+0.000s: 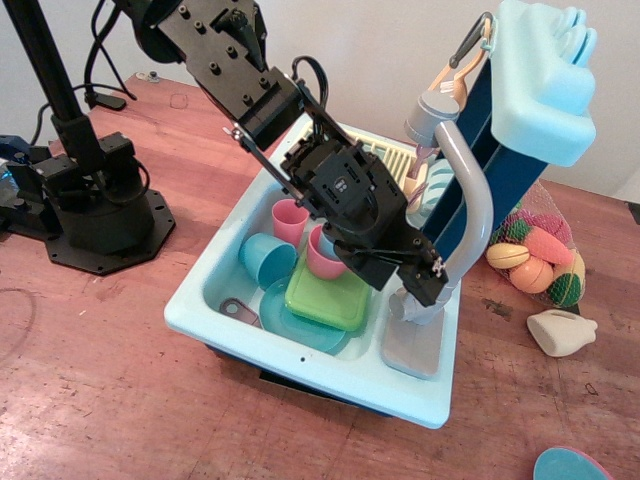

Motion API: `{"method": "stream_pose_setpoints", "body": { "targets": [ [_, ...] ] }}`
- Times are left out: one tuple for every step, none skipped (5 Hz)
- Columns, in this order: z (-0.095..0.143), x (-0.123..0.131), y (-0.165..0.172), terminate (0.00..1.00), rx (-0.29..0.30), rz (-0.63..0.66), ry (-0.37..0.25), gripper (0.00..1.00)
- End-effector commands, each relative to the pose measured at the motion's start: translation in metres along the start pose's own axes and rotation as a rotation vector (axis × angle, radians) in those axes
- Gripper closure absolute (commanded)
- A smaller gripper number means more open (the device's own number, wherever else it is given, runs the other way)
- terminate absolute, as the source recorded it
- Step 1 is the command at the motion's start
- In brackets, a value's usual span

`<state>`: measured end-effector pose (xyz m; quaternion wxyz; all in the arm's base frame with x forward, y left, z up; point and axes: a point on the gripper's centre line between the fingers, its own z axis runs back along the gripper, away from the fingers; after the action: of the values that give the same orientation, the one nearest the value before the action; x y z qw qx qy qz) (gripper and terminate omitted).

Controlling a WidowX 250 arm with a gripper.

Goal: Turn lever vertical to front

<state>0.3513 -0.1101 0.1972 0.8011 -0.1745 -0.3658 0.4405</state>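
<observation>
Your claw (432,283) sits at the base of the faucet (470,190), by the sink (215,290) rim. The lever lies hidden behind it; you cannot tell its angle, nor whether the claw is clamped.

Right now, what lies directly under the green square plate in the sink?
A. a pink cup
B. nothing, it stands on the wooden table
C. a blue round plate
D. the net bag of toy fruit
C: the green square plate rests on a blue round plate whose rim shows beneath it, inside the sink.
</observation>
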Motion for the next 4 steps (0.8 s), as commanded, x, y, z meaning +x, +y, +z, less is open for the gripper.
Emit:
{"method": "stream_pose_setpoints", "body": {
  "targets": [
    [0.0,0.0,0.0,0.0,0.0,0.0,0.0,0.0],
    [-0.007,0.004,-0.001,0.0,-0.005,-0.004,-0.002,0.0],
    [-0.011,0.009,-0.003,0.0,-0.005,-0.014,-0.013,0.0],
    [-0.016,0.013,-0.004,0.0,-0.013,-0.013,-0.024,0.0]
  ]
}}
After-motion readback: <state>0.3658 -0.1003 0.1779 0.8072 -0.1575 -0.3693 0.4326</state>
